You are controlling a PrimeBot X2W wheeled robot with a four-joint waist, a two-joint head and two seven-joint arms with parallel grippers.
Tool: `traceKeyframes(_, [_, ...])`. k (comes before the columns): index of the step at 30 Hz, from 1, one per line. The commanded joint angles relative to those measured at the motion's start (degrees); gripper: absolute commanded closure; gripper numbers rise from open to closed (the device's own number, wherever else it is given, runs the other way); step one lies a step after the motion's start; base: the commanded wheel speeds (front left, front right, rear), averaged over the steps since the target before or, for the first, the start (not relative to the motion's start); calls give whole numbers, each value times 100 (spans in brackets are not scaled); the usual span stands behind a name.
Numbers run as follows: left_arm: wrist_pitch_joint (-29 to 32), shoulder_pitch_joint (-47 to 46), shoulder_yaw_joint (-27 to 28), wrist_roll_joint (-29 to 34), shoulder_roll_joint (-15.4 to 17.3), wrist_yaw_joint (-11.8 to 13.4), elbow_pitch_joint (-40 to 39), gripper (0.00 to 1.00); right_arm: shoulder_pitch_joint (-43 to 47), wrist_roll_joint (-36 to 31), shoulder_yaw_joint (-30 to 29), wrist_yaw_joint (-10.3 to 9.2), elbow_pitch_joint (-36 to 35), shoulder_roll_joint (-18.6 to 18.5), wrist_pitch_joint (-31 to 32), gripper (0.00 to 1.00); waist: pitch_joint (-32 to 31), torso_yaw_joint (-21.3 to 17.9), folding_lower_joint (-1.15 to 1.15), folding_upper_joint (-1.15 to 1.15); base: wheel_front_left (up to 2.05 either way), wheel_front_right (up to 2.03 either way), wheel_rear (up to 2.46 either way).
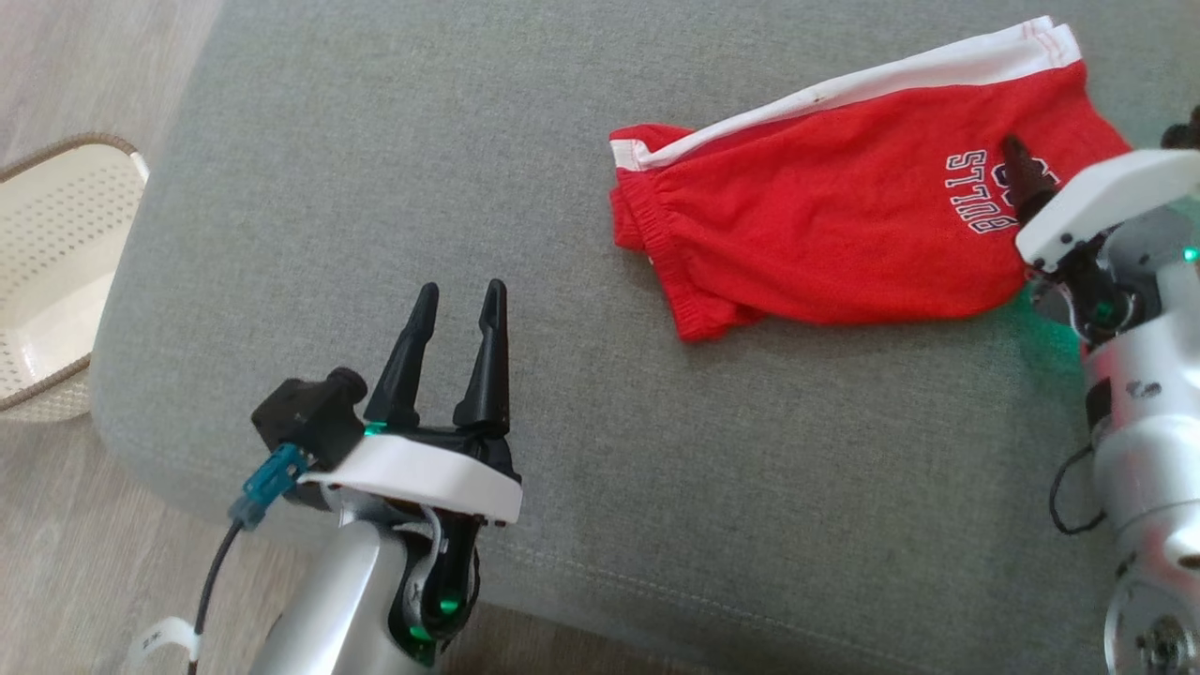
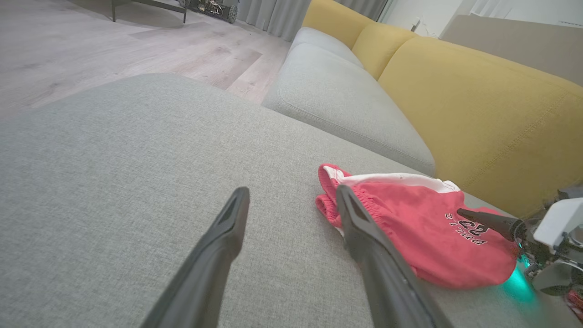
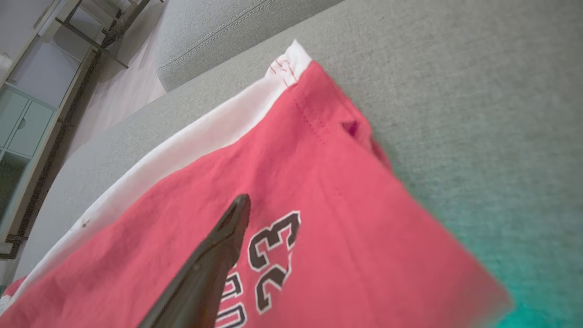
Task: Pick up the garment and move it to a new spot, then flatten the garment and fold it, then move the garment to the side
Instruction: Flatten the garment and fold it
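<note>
Shorts [image 1: 825,234] were lying folded lengthwise and fairly flat on the grey cushion [image 1: 375,187], over on your robot's right side. They were red with a white side stripe, with the elastic waistband end toward the middle of the seat.

Your left gripper [image 1: 461,292] hung low over the bare front part of the cushion. Its forearm came up from the near edge and its fingers [image 2: 227,228] pointed away from the body. They were spread wide with nothing between them, well apart from the fabric.

Your right gripper [image 1: 1027,178] reached in from the right edge, wrist angled so it pointed across the leg end of the shorts. One dark finger [image 3: 214,255] lay just over the red cloth, right beside the black-and-white "23" print. I couldn't make out the other finger, so all I'd say is that the jaws stood wide and I saw no pinch on the cloth.

Off to the left you had a perforated cream basket [image 1: 56,272] on the wood floor, and a yellow backrest [image 2: 478,114] sat behind the cushion
</note>
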Motion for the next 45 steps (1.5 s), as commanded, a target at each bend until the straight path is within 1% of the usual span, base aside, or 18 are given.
traceKeyframes(1, [-70,-214,171,-25,43,35,-225,0,-33,-86,81,-5,76,98,32,0,13,14,0,0,0,0,0])
traceKeyframes(2, [-70,-221,163,-33,43,42,-229,0,-78,-116,75,-5,131,114,24,17,19,19,0,0,0,0,0])
traceKeyframes(3, [-70,-226,157,-43,43,47,-234,0,-118,-141,78,-5,173,128,11,61,23,21,0,0,0,0,0])
traceKeyframes(4, [-70,-230,152,-50,43,50,-236,0,-152,-159,81,-5,199,137,-24,100,25,21,0,0,0,0,0])
traceKeyframes(10, [-70,-227,171,-51,43,55,-210,0,-208,-212,160,-5,245,168,-340,100,-17,-26,0,0,0,0,0])
traceKeyframes(13, [-70,-210,210,-22,43,43,-178,0,-162,-178,281,-5,174,188,-627,100,-89,-104,0,0,0,0,0])
traceKeyframes(18, [-70,-179,269,37,43,2,-127,0,32,76,380,-5,4,236,-1073,100,-280,-301,0,0,0,0,0])
traceKeyframes(23, [-70,-92,349,109,43,-51,-61,0,421,334,482,-5,-252,266,-1348,100,-524,-564,0,0,0,0,0])
traceKeyframes(27, [-70,-12,408,160,43,-92,-14,0,815,516,358,-5,-484,267,-1521,100,-706,-768,0,0,0,0,0])
traceKeyframes(30, [-70,43,430,184,43,-122,15,0,1160,537,104,-5,-602,243,-1683,100,-839,-876,0,0,0,0,0])
traceKeyframes(33, [-70,104,481,199,43,-130,31,0,1458,591,-181,-5,-717,328,-1746,100,-941,-971,0,0,0,0,0])
traceKeyframes(35, [-70,149,528,208,43,-140,32,0,1556,528,-235,-5,-783,395,-1735,100,-963,-1044,0,0,0,0,0])
traceKeyframes(37, [-70,157,512,234,43,-182,70,0,1556,422,-221,-5,-901,443,-1791,100,-978,-1060,0,0,0,0,0])
traceKeyframes(42, [-70,136,509,208,43,-200,90,0,1433,433,-122,-5,-1171,554,-1885,100,-1015,-1019,0,0,0,0,0])
traceKeyframes(45, [-70,144,500,195,43,-210,116,0,1382,619,320,-5,-1585,623,-1973,100,-1065,-904,0,0,0,0,0])
